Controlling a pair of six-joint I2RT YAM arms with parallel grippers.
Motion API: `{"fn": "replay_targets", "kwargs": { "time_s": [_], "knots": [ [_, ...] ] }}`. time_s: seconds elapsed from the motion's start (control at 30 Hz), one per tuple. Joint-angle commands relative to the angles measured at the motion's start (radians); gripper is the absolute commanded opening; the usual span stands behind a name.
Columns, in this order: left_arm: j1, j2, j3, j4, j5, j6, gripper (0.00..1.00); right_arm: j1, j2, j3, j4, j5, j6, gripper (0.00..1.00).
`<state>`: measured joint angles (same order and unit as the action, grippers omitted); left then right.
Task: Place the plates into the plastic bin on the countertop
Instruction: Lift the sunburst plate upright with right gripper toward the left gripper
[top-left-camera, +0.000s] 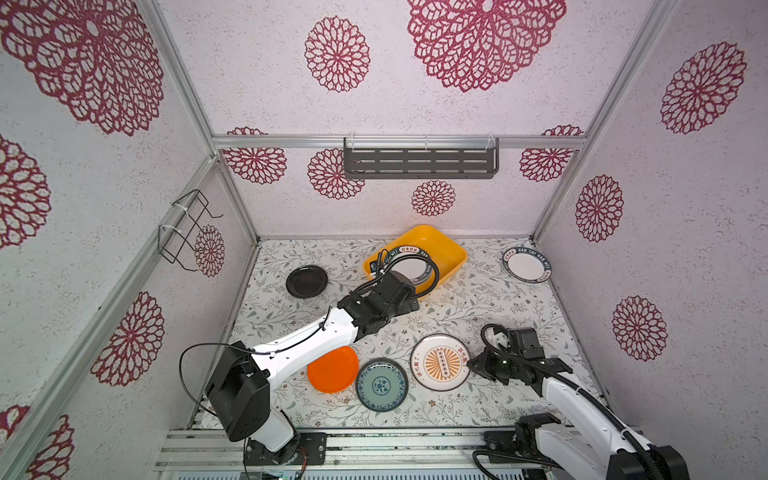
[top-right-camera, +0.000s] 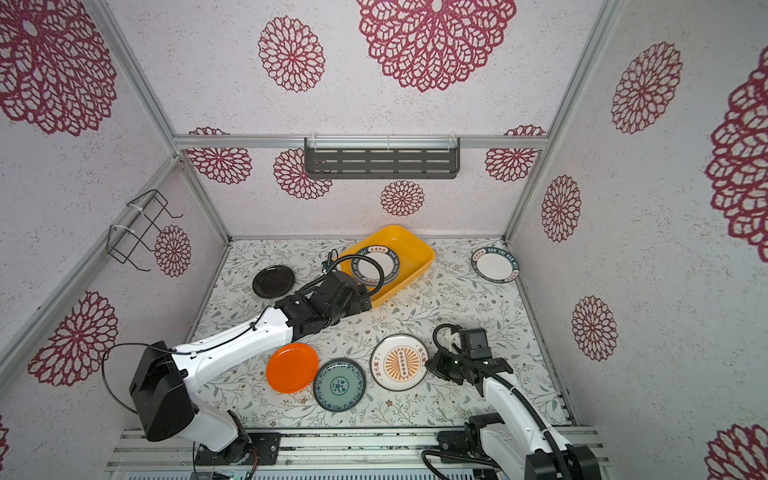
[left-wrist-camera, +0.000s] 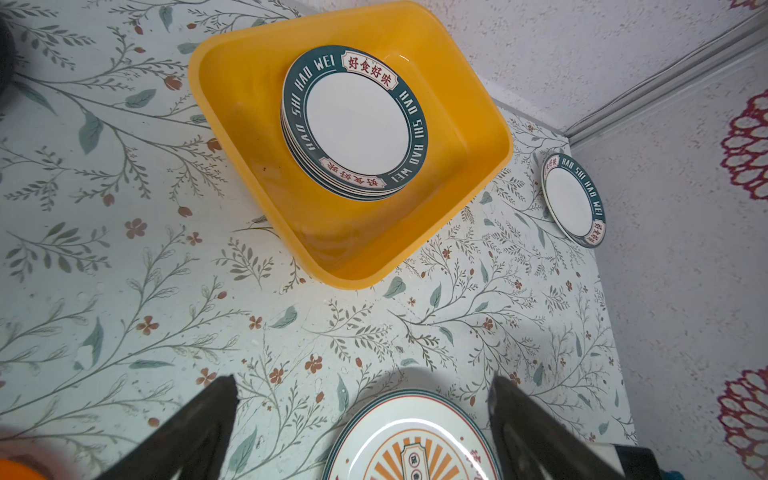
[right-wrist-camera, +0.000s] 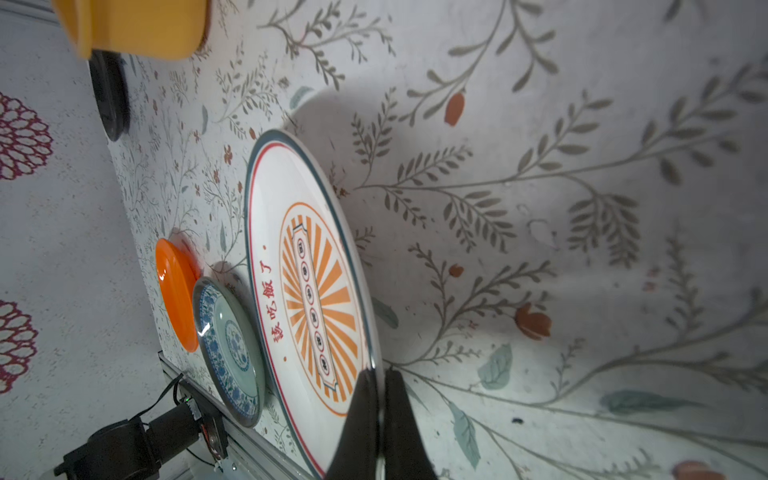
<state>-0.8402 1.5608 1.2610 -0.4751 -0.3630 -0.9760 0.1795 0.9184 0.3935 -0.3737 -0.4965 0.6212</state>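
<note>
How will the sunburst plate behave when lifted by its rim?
Probably stiff and fairly heavy: the sunburst plate looks like glazed ceramic. Its glossy rim may slip, since the right gripper pinches only one edge. It could droop, and chip if dropped.

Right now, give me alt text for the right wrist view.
The right hand is shut on the rim of the white sunburst plate, against the leafy countertop. Past that plate sit a teal patterned plate and an orange plate, with a corner of the yellow bin farther off.
</note>
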Motion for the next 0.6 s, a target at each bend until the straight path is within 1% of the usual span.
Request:
{"fn": "replay_targets", "kwargs": {
  "time_s": [0.0, 0.13, 0.3, 0.43, 0.5, 0.57],
  "knots": [
    [-0.003, -0.063, -0.011, 0.009, -0.042, -0.004, 0.97, -0.004, -0.031, 0.084, 0.004, 0.014, 0.051, 0.0],
    [0.005, -0.099, -0.048, 0.082, 0.0, 0.026, 0.97, -0.007, -0.044, 0.159, -0.017, 0.028, 0.069, 0.0],
    [0.048, -0.102, -0.061, 0.175, 0.204, 0.086, 0.98, -0.012, -0.028, 0.257, -0.013, 0.023, 0.081, 0.0],
    [0.081, -0.092, -0.07, 0.24, 0.323, 0.103, 1.0, -0.019, 0.01, 0.341, -0.008, 0.015, 0.083, 0.0],
    [0.107, -0.081, -0.082, 0.286, 0.4, 0.102, 0.99, -0.025, 0.029, 0.376, 0.008, 0.008, 0.087, 0.0],
    [0.13, -0.067, -0.086, 0.303, 0.444, 0.099, 0.97, -0.033, 0.053, 0.407, 0.03, -0.003, 0.097, 0.0]
  ]
}}
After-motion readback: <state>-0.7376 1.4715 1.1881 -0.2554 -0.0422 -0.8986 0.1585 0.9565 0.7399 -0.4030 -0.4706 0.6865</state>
